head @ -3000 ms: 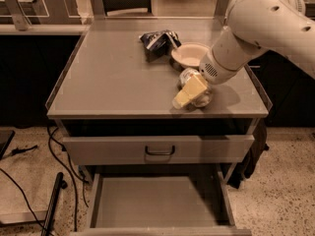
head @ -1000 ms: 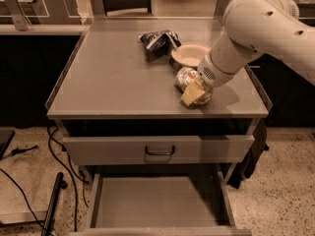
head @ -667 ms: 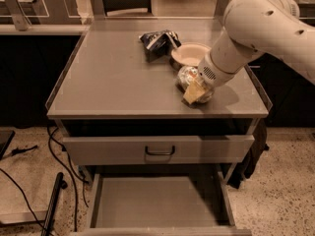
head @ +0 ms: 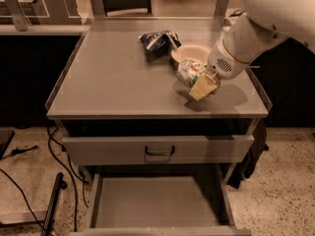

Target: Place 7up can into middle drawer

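Note:
The 7up can (head: 188, 72), green and white with a silver end, lies on its side in my gripper (head: 201, 85) at the right of the grey cabinet top (head: 113, 77), just in front of the cream bowl. The gripper's cream fingers (head: 204, 87) close around the can's near end and hold it a little above the top, with a shadow below it. The white arm comes in from the upper right. The middle drawer (head: 157, 200) is pulled open at the bottom of the view, showing a bare grey floor, well below and in front of the can.
A round cream bowl (head: 194, 50) and a dark blue-and-silver snack bag (head: 158, 41) sit at the back of the top. A drawer front with a black U-shaped handle (head: 160, 151) stands above the open drawer. Black cables (head: 54, 181) lie on the floor at the left.
The gripper and the can have shifted slightly right and up from the cabinet top's front. The bowl, bag and drawers have not moved.

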Robot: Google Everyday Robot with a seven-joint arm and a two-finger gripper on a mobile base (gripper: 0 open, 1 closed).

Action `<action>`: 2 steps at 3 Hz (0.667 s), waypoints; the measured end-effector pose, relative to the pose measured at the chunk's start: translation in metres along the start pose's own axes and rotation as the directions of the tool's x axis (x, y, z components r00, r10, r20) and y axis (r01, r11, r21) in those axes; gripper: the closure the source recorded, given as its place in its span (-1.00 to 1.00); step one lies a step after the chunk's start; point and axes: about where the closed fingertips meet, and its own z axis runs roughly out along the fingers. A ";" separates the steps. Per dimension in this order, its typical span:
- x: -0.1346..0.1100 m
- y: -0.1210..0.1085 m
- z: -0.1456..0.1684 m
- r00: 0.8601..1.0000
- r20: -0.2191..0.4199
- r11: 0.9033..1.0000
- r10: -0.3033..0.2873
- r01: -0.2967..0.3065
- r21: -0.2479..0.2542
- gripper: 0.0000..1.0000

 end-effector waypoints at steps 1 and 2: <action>-0.001 0.014 -0.018 0.990 0.004 0.984 -0.141 0.141 -0.113 1.00; 0.012 0.027 -0.022 0.981 -0.035 0.968 -0.191 0.182 -0.170 1.00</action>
